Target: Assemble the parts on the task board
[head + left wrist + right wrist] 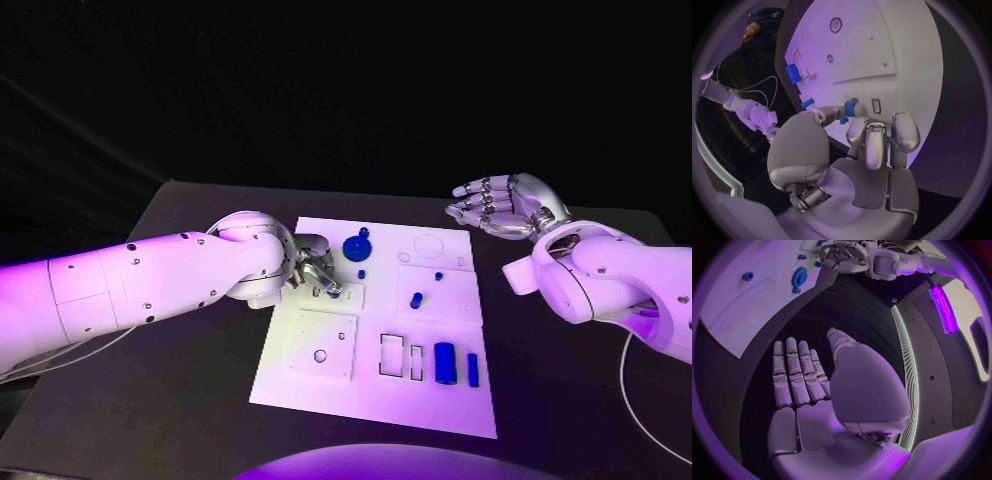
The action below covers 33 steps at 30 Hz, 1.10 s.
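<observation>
Nearest the bottom of the head view, two long blue bars [444, 362] lie side by side on the task board [433, 400], right beside two empty rectangular outlines, so I'd judge those slots unfilled. Further up, at the middle of the frame, a small blue peg [415, 299] sits on the board, and to its left the left hand [313, 272] is bent down over the board's left edge. From that wrist the picture is plainer: the fingertips [852, 109] pinch a small blue part [848, 108] above the board, a grip hidden under the hand from above. Beyond it, toward the upper middle of the head view, a round blue disc [358, 247] rests on the board. Farthest off, at the upper right, the right hand [498, 205] hangs over the dark table with loosely curled fingers apart and holding nothing; its wrist view confirms a bare palm. Most of the assembly looks to be left.
</observation>
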Tool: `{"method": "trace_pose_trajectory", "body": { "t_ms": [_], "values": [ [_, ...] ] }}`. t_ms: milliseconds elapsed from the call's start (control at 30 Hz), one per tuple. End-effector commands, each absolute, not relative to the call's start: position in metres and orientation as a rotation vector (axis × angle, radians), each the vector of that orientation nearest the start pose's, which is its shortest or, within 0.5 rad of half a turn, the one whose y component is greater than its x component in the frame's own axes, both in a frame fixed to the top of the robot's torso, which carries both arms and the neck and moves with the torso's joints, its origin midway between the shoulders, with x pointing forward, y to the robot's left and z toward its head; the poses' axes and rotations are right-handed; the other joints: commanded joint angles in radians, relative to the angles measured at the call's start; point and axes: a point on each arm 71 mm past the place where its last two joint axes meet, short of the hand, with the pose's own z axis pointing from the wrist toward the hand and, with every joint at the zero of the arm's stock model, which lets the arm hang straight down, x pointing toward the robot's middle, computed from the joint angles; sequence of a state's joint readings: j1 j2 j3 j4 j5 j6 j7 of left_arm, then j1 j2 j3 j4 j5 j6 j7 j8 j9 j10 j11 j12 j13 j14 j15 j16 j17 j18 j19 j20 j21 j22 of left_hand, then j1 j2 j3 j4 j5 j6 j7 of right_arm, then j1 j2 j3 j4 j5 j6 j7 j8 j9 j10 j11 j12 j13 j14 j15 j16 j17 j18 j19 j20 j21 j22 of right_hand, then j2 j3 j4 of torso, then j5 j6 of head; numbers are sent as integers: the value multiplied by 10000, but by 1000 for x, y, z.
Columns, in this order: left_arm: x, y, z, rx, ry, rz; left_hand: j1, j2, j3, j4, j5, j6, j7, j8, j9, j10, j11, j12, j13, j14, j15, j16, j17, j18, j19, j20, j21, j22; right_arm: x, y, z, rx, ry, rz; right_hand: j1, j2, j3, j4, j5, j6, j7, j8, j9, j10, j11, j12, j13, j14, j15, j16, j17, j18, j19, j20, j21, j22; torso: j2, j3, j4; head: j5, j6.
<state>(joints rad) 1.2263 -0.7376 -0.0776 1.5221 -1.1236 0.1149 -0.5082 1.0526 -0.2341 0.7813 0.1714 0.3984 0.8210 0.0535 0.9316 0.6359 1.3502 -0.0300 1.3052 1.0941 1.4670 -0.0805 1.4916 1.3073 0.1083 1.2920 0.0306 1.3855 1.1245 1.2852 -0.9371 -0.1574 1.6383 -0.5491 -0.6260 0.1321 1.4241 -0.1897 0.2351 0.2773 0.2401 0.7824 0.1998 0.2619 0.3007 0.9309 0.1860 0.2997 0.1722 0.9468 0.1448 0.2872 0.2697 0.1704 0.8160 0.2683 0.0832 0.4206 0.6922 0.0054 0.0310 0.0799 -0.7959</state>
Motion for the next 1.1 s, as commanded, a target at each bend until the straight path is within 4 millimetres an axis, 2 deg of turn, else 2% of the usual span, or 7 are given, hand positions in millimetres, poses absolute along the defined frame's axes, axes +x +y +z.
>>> {"method": "trace_pose_trajectory", "body": {
  "t_ms": [33, 333, 533, 733, 967, 1100],
  "values": [
    [469, 162, -229, 16, 23369, -4512, 16, 112, 1779, -1873, 22, 181, -119, -21, 12, 78, -17, 47, 39, 623, -50, 50, 958, -142, 90, -17, 71, 22, 469, -233, -170, 6863, 14959, 10316, 8, -18, 10, 24, 2, -49, 582, -62, -17, -6, 84, -55, -26, -4, 87, -47, -21, 124, -12, 24, -75, -24, -2, -8, 7, 5, -8],
    [471, 164, -228, -31, 23127, -4365, 42, 151, 1762, -1902, 120, 250, -157, -12, 13, 162, -53, 111, 150, 627, -76, 54, 967, -168, 177, -36, 123, 149, 469, -233, -170, 6865, 14943, 10318, -16, -22, -16, 29, 2, -64, 594, -73, -48, -25, 96, -55, -88, -11, 99, -100, -64, 122, -13, 34, -110, -82, -6, -11, 10, 24, -14],
    [471, 165, -227, -122, 22981, -4368, 53, 165, 1800, -1955, 335, 321, -182, -13, 10, 201, -80, 121, 185, 629, -103, 52, 967, -184, 239, -66, 163, 228, 470, -233, -170, 6868, 14951, 10318, -28, -23, -27, 33, 2, -67, 597, -75, -57, -30, 99, -53, -107, -11, 102, -115, -78, 122, -13, 37, -120, -101, -3, -13, 8, 38, -2],
    [471, 164, -227, -111, 23014, -4408, 43, 156, 1806, -1971, 413, 347, -189, -13, 9, 234, -87, 145, 233, 631, -110, 54, 972, -190, 259, -74, 176, 254, 470, -233, -170, 6876, 14957, 10307, -37, -24, -37, 35, 2, -68, 598, -75, -64, -34, 102, -52, -122, -12, 105, -128, -88, 122, -14, 40, -128, -116, -2, -13, 7, 36, -29],
    [470, 163, -227, -180, 23138, -4496, -20, 133, 1768, -1950, 455, 370, -192, -23, 3, 232, -88, 116, 189, 630, -112, 52, 967, -194, 269, -81, 181, 267, 470, -233, -171, 6887, 14980, 10296, -53, -26, -57, 38, 2, -73, 603, -79, -79, -45, 107, -51, -154, -15, 111, -155, -110, 121, -16, 45, -143, -147, -3, -7, 7, 34, -27],
    [470, 163, -228, -249, 23175, -4533, -186, 187, 1606, -1797, 374, 401, -218, -56, -11, 240, -100, 54, 108, 632, -115, 51, 967, -198, 270, -86, 171, 269, 470, -233, -171, 6897, 14994, 10293, -67, -26, -71, 43, 1, -76, 605, -81, -89, -51, 110, -49, -173, -18, 115, -172, -124, 120, -17, 48, -151, -166, -3, -3, 3, 36, -40]
  ]
}}
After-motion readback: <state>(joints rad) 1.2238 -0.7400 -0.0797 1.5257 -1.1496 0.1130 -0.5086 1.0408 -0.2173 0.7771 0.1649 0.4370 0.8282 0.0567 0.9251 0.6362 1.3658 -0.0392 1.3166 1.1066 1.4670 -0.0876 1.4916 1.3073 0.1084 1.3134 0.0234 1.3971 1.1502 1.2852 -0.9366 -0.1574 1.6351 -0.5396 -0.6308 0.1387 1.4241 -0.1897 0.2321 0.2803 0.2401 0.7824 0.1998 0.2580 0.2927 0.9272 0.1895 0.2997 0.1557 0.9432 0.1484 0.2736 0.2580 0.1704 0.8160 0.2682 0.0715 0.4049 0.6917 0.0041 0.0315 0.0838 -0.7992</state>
